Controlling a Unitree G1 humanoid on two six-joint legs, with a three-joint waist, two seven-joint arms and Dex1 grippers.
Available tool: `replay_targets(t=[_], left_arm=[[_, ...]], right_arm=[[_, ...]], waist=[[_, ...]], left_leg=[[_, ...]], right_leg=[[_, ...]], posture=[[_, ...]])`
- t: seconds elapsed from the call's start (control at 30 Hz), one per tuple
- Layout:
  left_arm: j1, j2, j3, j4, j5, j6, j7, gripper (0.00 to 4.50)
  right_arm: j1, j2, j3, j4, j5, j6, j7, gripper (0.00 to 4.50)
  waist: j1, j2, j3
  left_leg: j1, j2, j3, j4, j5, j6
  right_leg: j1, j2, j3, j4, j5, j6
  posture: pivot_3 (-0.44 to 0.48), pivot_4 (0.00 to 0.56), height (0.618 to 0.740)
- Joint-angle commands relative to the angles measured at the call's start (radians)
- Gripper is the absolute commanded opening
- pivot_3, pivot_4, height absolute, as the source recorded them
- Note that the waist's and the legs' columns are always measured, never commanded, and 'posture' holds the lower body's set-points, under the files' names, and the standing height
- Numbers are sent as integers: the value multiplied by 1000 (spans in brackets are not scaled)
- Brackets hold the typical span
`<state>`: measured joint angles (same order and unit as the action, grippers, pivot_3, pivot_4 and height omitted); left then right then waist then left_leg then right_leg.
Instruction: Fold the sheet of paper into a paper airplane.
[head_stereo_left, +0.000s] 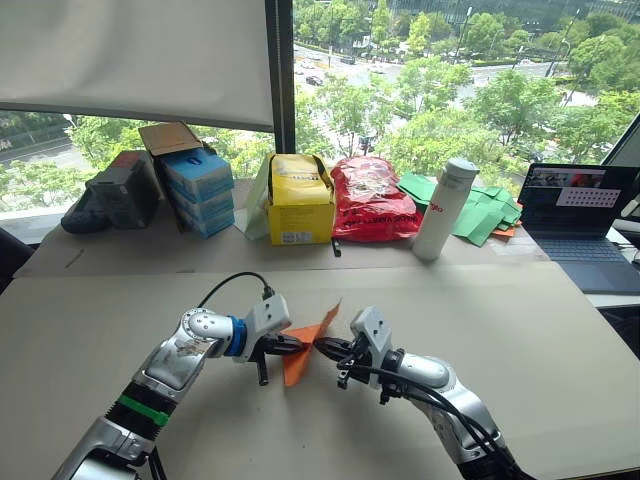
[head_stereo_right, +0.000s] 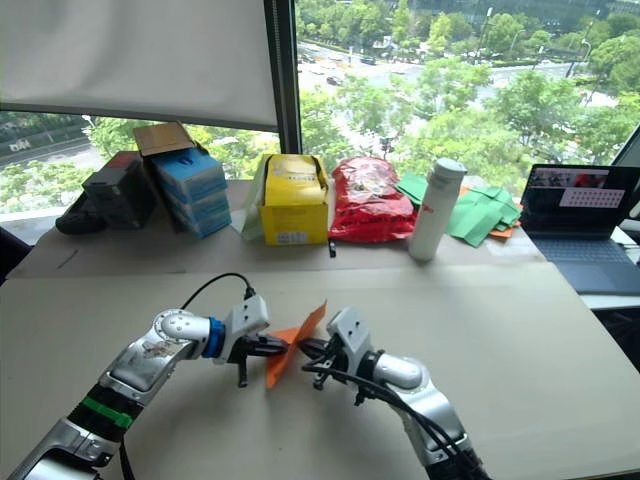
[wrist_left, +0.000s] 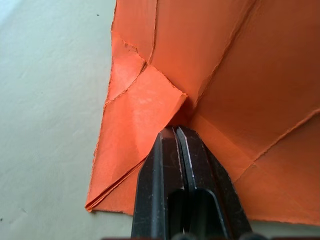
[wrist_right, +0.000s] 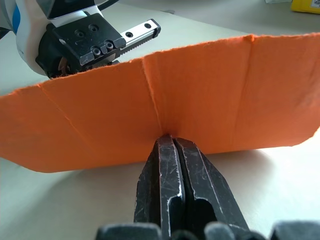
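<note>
Clearly both hands, left hand (head_stereo_left: 290, 346) and right hand (head_stereo_left: 328, 349), pinch the thin creased orange paper sheet (head_stereo_left: 303, 350) at lower centre; opposing tugs could tear it.

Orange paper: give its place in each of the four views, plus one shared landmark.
Left eye view: orange paper between both grippers, above the table.
Right eye view: same spot.
Left wrist view: across the frame.
Right wrist view: a wide band.
Landmark: left gripper, pinching the paper.
</note>
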<state>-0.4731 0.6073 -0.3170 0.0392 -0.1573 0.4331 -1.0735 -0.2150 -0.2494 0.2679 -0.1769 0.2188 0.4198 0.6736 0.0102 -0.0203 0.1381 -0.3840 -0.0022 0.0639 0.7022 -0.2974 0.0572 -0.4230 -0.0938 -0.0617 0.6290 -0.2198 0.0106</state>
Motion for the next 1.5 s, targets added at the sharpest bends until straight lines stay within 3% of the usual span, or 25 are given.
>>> replay_targets(t=[0.03, 0.3, 0.8, 1.1, 1.5], left_arm=[[-4, 10, -4, -5, 11, -9, -19, 51], [35, 43, 21, -39, 0, -5, -27, 51], [59, 74, 67, -115, -35, 5, -56, 51], [-23, 48, 152, -91, -107, 103, -28, 51], [17, 15, 69, -86, -43, 65, 7, 51]], right_arm=[[5, -29, -9, -27, -4, 3, 2, 0], [-21, -128, -33, 29, -19, 0, 20, 0], [-195, -77, -41, 317, -23, -110, 103, 0], [-201, -58, -61, 314, -20, -124, 126, 0], [-182, -46, -59, 266, -20, -104, 113, 0]], waist=[[0, 0, 0], [-4, 0, 0], [-11, 0, 0], [-13, 0, 0], [-15, 0, 0]], left_leg=[[0, 0, 0, 0, 0, 0], [0, 0, 0, 0, 0, 0], [0, 1, 0, 0, 0, 0], [0, 1, 0, 0, 0, 0], [-2, 0, 0, 0, 3, -5]], right_leg=[[0, 0, 0, 0, 0, 0], [0, 0, 0, 0, 0, 0], [0, 1, 1, 0, 0, 0], [0, 0, 0, 1, 0, 0], [-1, 0, 0, 1, 0, 0]], posture=[[0, 150, 740], [0, 150, 740], [0, 150, 740], [0, 150, 740], [0, 150, 740]])
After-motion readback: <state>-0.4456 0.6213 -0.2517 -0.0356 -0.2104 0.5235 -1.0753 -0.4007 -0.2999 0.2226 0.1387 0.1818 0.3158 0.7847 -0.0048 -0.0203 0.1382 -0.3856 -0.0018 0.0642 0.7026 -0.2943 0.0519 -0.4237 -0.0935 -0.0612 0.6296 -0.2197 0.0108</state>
